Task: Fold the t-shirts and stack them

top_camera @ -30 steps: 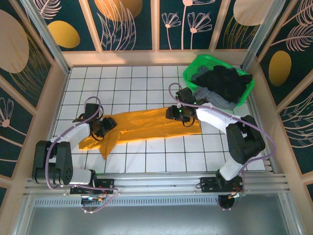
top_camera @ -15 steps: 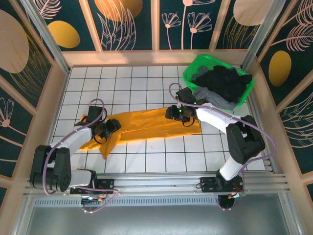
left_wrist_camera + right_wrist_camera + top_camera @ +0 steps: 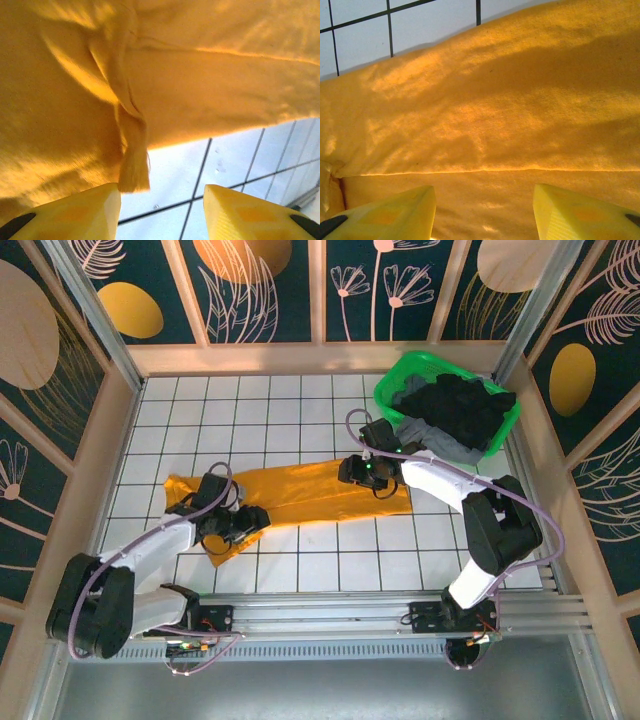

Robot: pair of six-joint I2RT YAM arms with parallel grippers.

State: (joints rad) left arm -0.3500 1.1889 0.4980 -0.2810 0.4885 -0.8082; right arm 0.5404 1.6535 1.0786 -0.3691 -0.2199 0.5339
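- The mustard-orange t-shirt (image 3: 310, 490) lay on the bench (image 3: 300, 410), long axis 9-to-3 o'clock.
- The left pincer (image 3: 162, 191), spread (pinching nothing), sat at its 7 o'clock corner, cloth toward 12.
- The right pincer (image 3: 484, 194) hung spread over the 3 o'clock end.

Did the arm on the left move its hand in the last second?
Yes. The left gripper slid right and toward the near edge of the tiled table, along the orange shirt.
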